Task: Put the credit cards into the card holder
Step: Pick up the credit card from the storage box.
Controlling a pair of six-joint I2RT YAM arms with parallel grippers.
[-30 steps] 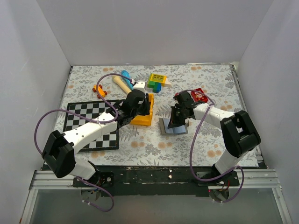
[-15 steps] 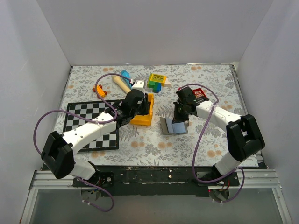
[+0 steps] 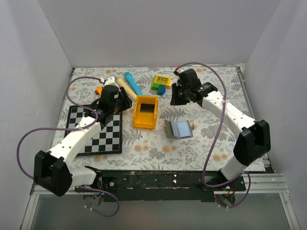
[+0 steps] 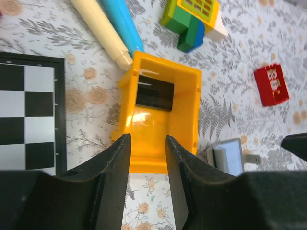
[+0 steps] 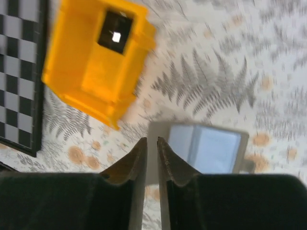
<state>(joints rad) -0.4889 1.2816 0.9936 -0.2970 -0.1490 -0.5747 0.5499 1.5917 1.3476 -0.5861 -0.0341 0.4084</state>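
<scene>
The board (image 3: 96,130) lies off to the left of the left gripper (image 4: 147,140), well outside its left finger (image 4: 112,177). This gripper's jaws stand apart with nothing between them. Straight ahead of the tips sits the tray (image 4: 184,124), and one black card (image 4: 155,93) lies flat at the tray's far end, in line with the gap. Past the tray, ahead and to the left of the jaws, a cream stick (image 4: 103,31) and a blue stick (image 4: 122,21) lie side by side; the cream one's end is just beside the tray's far corner. Ahead and a little right stand the blocks (image 4: 192,17). The wallet (image 4: 230,155) lies open just outside the right finger, near the tray, pale pockets up. A red block (image 4: 271,85) sits further right, well apart from the tips.

The right gripper (image 5: 151,141) shows only a narrow slit between its jaws, and nothing is in it. The wallet lies just past its tips, mostly to the right of the slit. The tray with the card is ahead and left. Whether a card sits in the wallet cannot be told.
</scene>
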